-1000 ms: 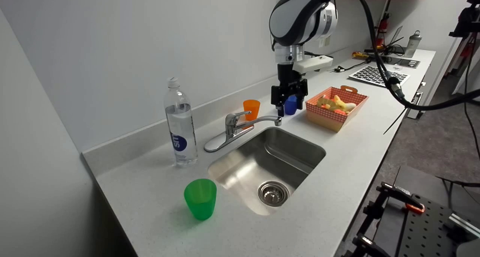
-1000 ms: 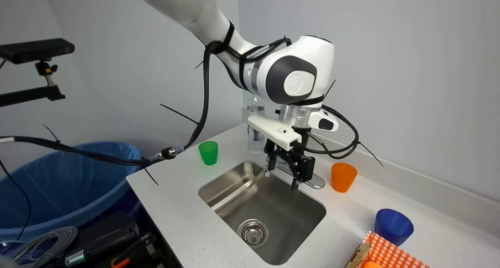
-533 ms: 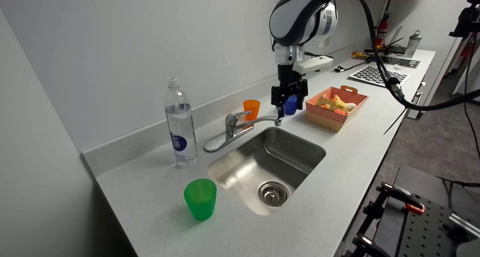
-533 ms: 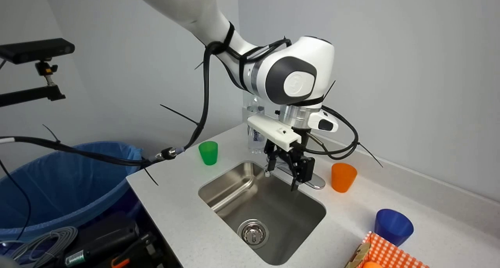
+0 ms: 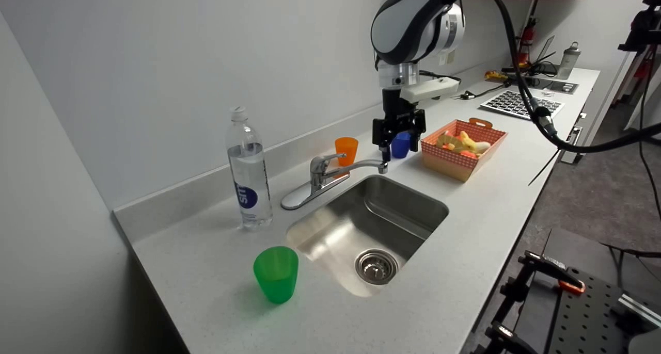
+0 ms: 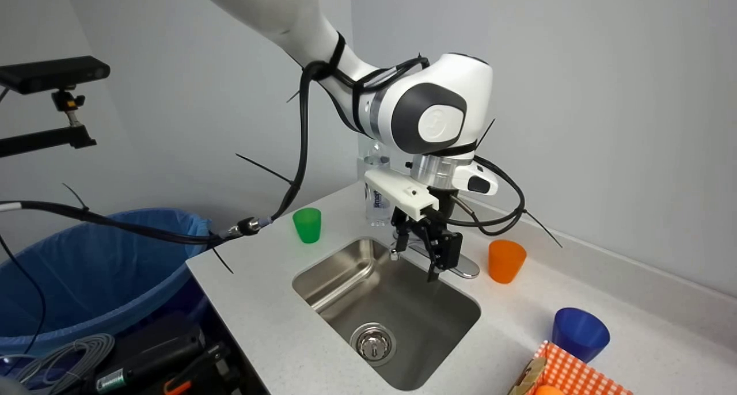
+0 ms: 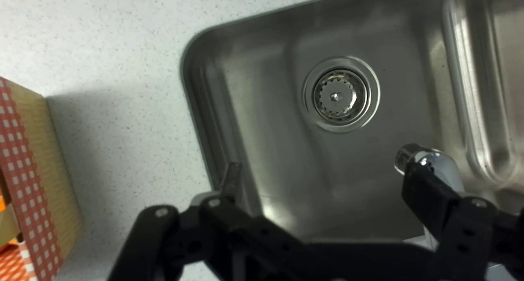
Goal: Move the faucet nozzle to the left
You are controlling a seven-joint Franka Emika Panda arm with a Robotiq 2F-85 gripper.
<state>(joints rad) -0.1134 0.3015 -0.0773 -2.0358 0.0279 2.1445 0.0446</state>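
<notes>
Holds the tool (image 7: pixel 323 172) spread wide above the stainless-steel sink (image 6: pixel 397 317), with fingers (image 7: pixel 430 199) well apart. Has the chrome faucet nozzle (image 7: pixel 444 168) reaching over the sink, partly hidden behind the finger at right in the wrist view; cannot tell whether touching it. On the white worktop (image 5: pixel 423 307), has an orange tumbler (image 6: pixel 506 262) and a green tumbler (image 5: pixel 276 275) near the sink, a blue tumbler (image 6: pixel 578 334) just beside the red gingham basket (image 5: pixel 446 165), and an upright water bottle (image 5: pixel 250 176).
</notes>
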